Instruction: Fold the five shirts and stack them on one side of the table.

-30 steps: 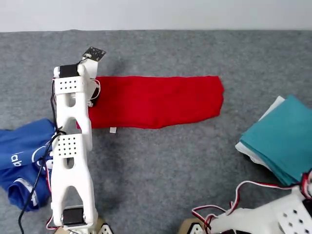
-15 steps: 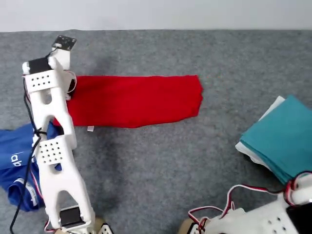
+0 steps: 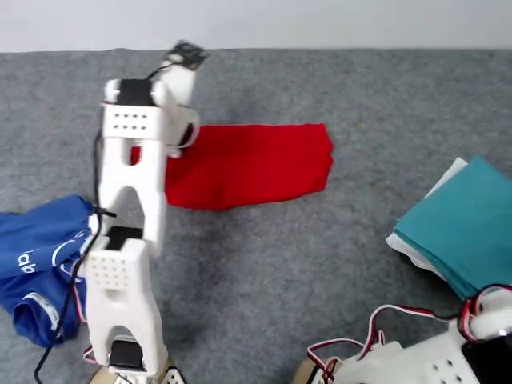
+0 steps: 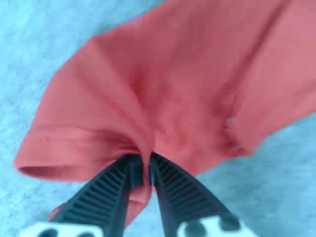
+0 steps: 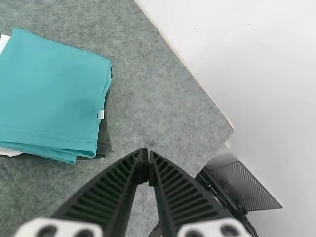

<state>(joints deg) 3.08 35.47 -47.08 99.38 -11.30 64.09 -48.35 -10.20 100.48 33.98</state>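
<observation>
High view, from the lower left of the frame: a crumpled blue shirt lay bunched on the grey table cover, partly hidden by the left arm, which stretched up the left side toward the upper left. From the left wrist view I could see the left gripper with its jaws pinched almost together on a gathered fold of the red shirt, the cloth puckering up into them. In the high view the red shirt lay as a flat band across the upper middle, its left end covered by the arm. At the right edge a folded teal shirt sat on top of a white one that peeked out beneath. The right arm filled the lower right corner. In the right wrist view the right gripper had its jaws closed with nothing between them, held above the grey cover near the teal shirt.
</observation>
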